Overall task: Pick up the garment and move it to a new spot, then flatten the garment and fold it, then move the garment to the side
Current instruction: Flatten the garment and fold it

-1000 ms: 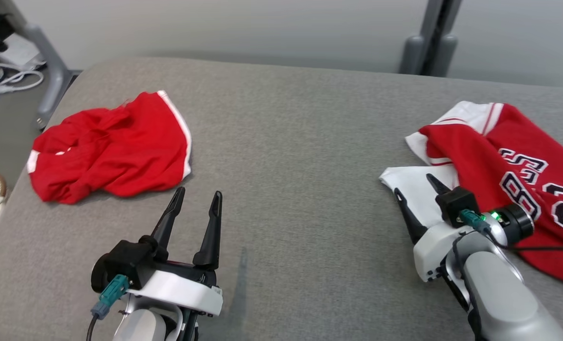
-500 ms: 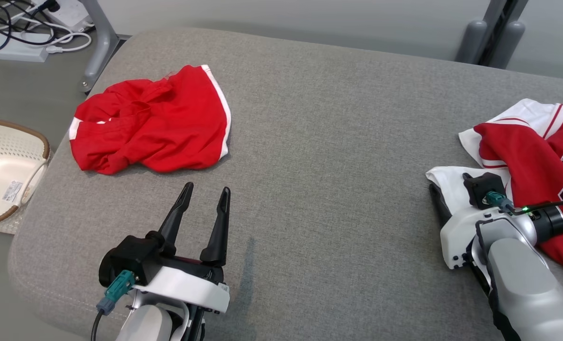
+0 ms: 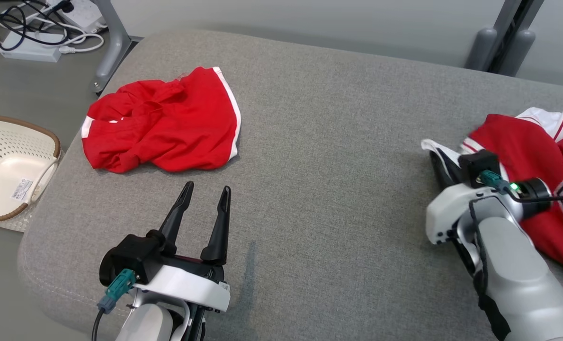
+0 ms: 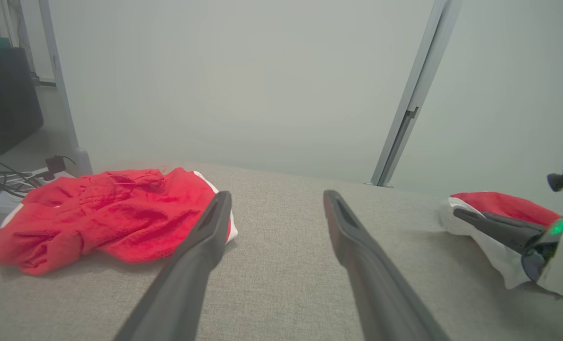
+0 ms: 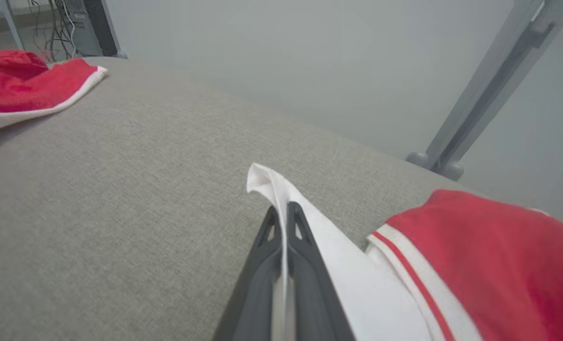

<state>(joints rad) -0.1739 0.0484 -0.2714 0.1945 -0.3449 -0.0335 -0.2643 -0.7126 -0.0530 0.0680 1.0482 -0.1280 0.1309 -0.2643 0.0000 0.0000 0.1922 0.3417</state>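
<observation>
Pinching the jersey (image 3: pixel 532 151) by its white edge is the right gripper (image 5: pixel 284 214); the left gripper (image 3: pixel 204 195) gapes wide, red shorts (image 3: pixel 167 125) ahead.

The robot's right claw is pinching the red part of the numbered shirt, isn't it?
Not the red part. The right gripper is shut on the white edge of the numbered shirt; the right wrist view shows it.

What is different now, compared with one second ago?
The right gripper, whose fingers were open over the jersey a second ago, has shut on its white edge, which now stands pinched up. The left gripper stayed open and still; the red shorts lie where they were.
</observation>
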